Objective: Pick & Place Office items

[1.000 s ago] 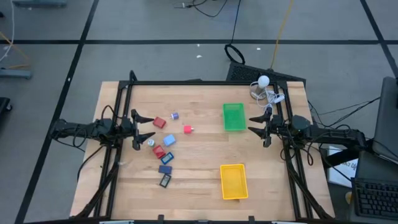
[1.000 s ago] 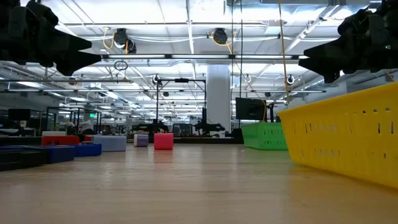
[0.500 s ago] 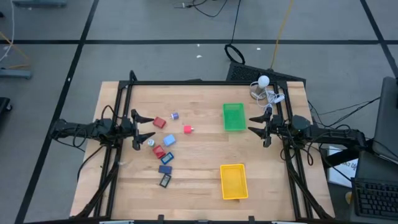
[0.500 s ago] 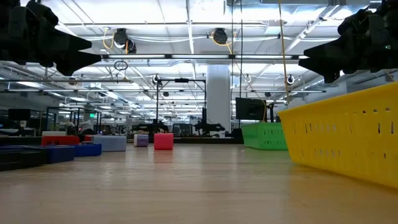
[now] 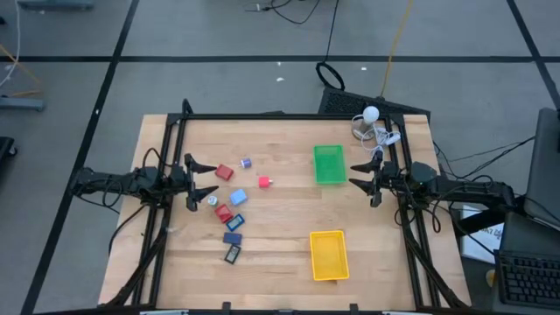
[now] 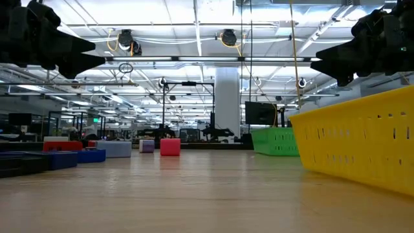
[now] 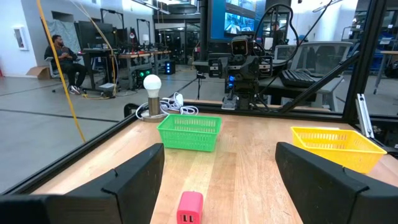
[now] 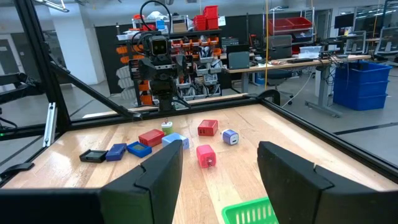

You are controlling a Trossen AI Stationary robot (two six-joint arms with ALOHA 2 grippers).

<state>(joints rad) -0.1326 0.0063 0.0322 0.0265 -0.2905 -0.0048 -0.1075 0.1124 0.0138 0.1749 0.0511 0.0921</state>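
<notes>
Several small office items lie loosely on the table's left half: a red block [image 5: 225,172], a purple piece [image 5: 247,163], a pink-red cube [image 5: 264,182], a light blue piece [image 5: 237,198], a whitish round piece [image 5: 212,201], another red piece [image 5: 224,213] and dark navy rectangles [image 5: 233,237]. My left gripper [image 5: 213,180] hovers open at the left edge of this group, with the pink-red cube [image 7: 189,208] ahead of its fingers. My right gripper [image 5: 353,175] hovers open on the table's right side, beside the green tray [image 5: 330,164]. Neither touches anything.
The green tray [image 7: 189,132] stands on the right far part of the table and the yellow tray [image 5: 329,255] on the right near part. A white bulb with cables [image 5: 371,114] sits at the far right corner. Black frame rails [image 5: 171,157] run along both sides. Bare wood lies between the items and the trays.
</notes>
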